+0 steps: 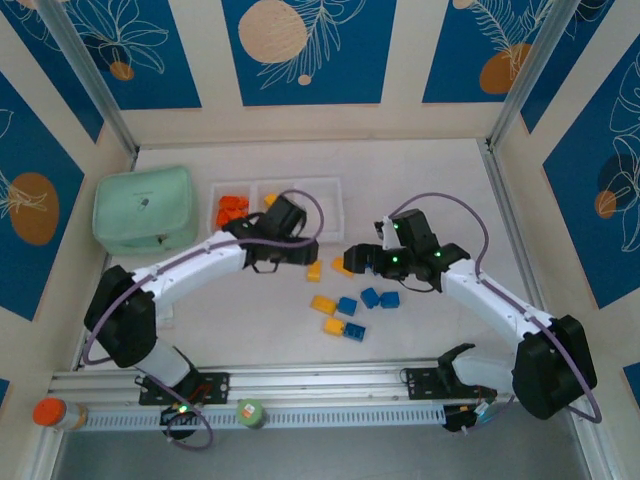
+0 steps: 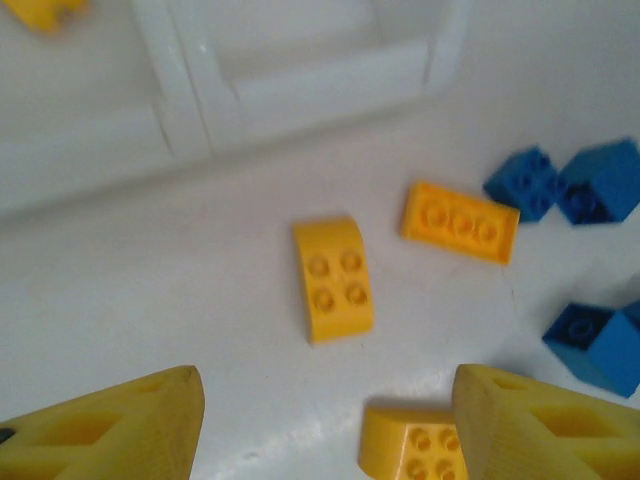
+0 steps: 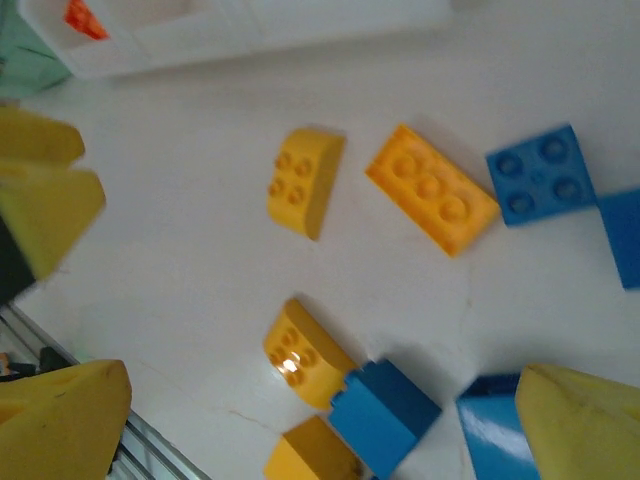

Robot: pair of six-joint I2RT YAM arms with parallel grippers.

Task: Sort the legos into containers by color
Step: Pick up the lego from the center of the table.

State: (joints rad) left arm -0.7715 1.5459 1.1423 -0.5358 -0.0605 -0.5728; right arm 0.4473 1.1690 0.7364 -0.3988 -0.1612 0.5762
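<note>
Loose legos lie mid-table: a yellow brick [image 1: 314, 271], a yellow-orange brick [image 1: 342, 266], and further yellow [image 1: 323, 304] and blue [image 1: 370, 297] bricks nearer me. The white tray [image 1: 330, 190] holds orange-red bricks [image 1: 232, 208] in its left compartment and a yellow one [image 1: 270, 200] in the middle. My left gripper [image 1: 300, 257] is open above the table, its fingers [image 2: 110, 425] straddling bare surface below a yellow brick [image 2: 333, 279]. My right gripper [image 1: 353, 259] is open over a yellow brick [image 3: 305, 355] and a blue one [image 3: 385, 410].
A mint-green pouch [image 1: 145, 210] sits left of the tray. The two grippers hang close together over the brick cluster. An orange-capped jar [image 1: 50, 412] and a green-topped one [image 1: 250, 411] stand on the rail at the near edge.
</note>
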